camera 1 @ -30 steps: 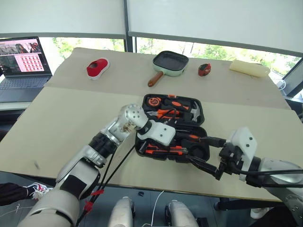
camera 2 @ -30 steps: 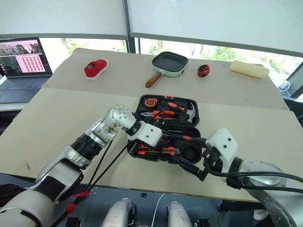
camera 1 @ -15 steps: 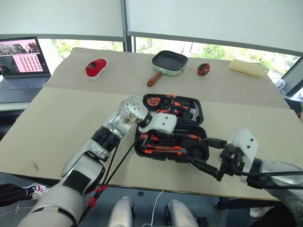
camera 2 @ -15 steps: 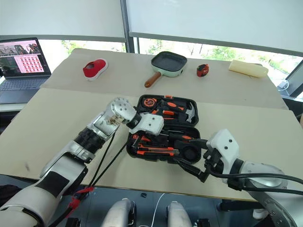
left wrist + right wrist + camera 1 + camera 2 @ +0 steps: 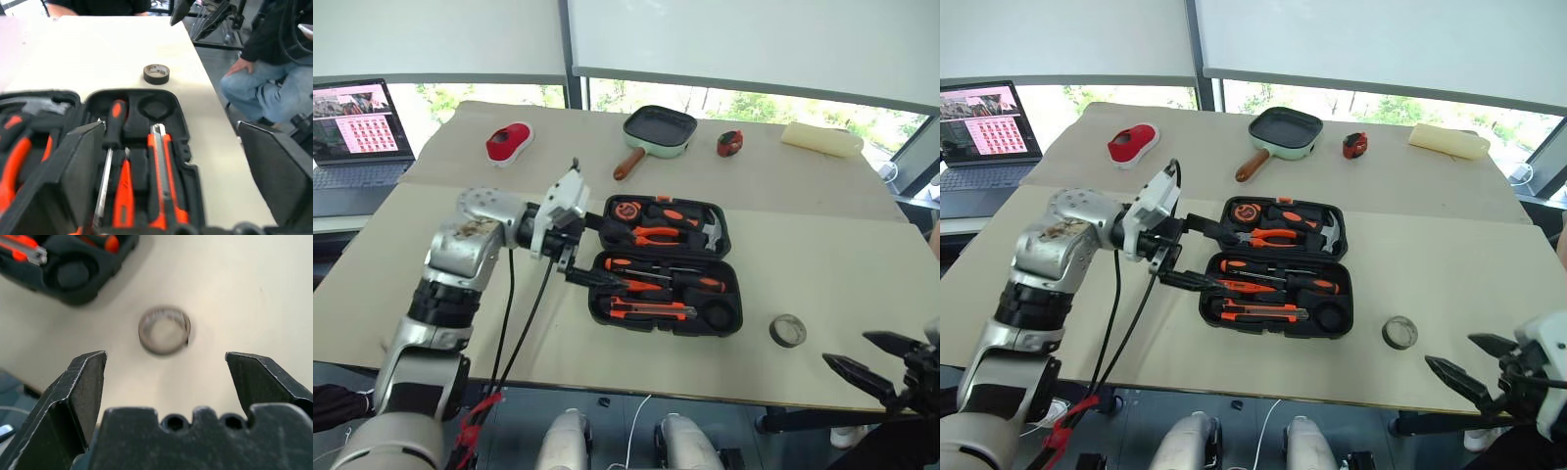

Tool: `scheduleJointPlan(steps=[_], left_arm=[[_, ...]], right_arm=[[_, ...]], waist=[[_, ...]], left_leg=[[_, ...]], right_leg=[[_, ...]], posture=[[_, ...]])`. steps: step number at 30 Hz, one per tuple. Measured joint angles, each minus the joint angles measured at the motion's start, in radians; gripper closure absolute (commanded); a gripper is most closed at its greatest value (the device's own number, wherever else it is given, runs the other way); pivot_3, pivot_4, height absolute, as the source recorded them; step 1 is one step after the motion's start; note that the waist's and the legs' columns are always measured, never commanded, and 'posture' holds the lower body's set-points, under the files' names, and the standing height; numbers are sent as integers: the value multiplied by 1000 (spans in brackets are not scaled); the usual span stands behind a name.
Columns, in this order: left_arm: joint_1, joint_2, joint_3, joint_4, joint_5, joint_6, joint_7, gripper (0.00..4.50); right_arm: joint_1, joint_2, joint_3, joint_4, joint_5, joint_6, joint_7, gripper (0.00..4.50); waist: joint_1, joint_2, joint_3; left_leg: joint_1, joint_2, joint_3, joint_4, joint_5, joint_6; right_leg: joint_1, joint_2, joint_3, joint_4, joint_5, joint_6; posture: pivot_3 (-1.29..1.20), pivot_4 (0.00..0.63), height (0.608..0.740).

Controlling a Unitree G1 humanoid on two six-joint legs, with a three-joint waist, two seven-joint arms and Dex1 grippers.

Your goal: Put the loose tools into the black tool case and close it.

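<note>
The black tool case [image 5: 668, 262] lies open in the middle of the table. Its near half holds two orange-and-black screwdrivers [image 5: 666, 276] and the utility knife [image 5: 651, 310], with a round recess [image 5: 722, 315] standing empty. The dark tape roll [image 5: 788, 330] lies loose on the table to the right of the case. My left gripper [image 5: 591, 253] is open at the case's left end, nothing between its fingers. My right gripper [image 5: 1474, 360] hangs open off the table's near right edge, pointing at the tape roll [image 5: 164, 330] from a short way back.
Pliers, a hammer and a tape measure fill the case's far half. A green-rimmed frying pan [image 5: 661, 127], a red object [image 5: 509, 143], a small red-and-black item [image 5: 731, 143] and a pale block [image 5: 820, 140] line the far table. A laptop [image 5: 352, 127] sits far left. A seated person [image 5: 264, 73] is beyond the table's right edge.
My left gripper has opened and drawn back up and to the left, off the case's near half. My right arm has swung away to the right, and the tape roll now shows on the table.
</note>
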Motion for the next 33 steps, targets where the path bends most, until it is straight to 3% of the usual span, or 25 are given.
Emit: scheduleJointPlan(steps=[5,11,14,20,25,30,33], left_arm=[[79,46,0,-124,-58,36,15,61],[99,71,-21,-185,-77,56,35,61],[99,73,-27,-191,-77,56,53,0],[101,87,-42,-192,-67,22,72,0],[96,87,-50,-183,-67,15,90,0],[86,99,-51,-176,-67,14,97,0],[86,103,-51,-176,-67,12,99,0]], right_arm=[[-48,1,101,-45,-7,4,-38,0],[-206,-58,364,29,-158,-12,-116,0],[-280,-61,439,88,-200,-14,-134,777],[-418,-62,598,168,-270,-18,-151,2752],[-477,-59,648,201,-291,-17,-164,4463],[-493,-108,635,147,-265,2,-124,4463],[-578,-118,606,91,-220,50,-116,4463]], waist=[[-3,0,0],[-1,0,0],[0,0,1],[-1,0,1],[2,0,1],[3,1,1],[-5,1,1]], left_leg=[[2,0,0,0,0,0],[5,0,1,-1,0,0],[5,0,1,-1,0,0],[5,0,2,-2,0,0],[5,0,2,-1,0,0],[5,0,2,-2,0,0],[6,1,2,-2,0,0]], right_leg=[[2,0,0,-1,0,0],[6,0,0,-5,-1,-1],[6,0,0,-5,-1,-1],[6,0,0,-5,-1,0],[6,0,0,-5,-1,0],[5,0,1,-5,-1,0],[5,1,1,-4,0,0]], posture=[[0,150,740],[0,150,740],[0,150,740],[0,150,740],[0,150,740],[0,150,740],[0,150,740]])
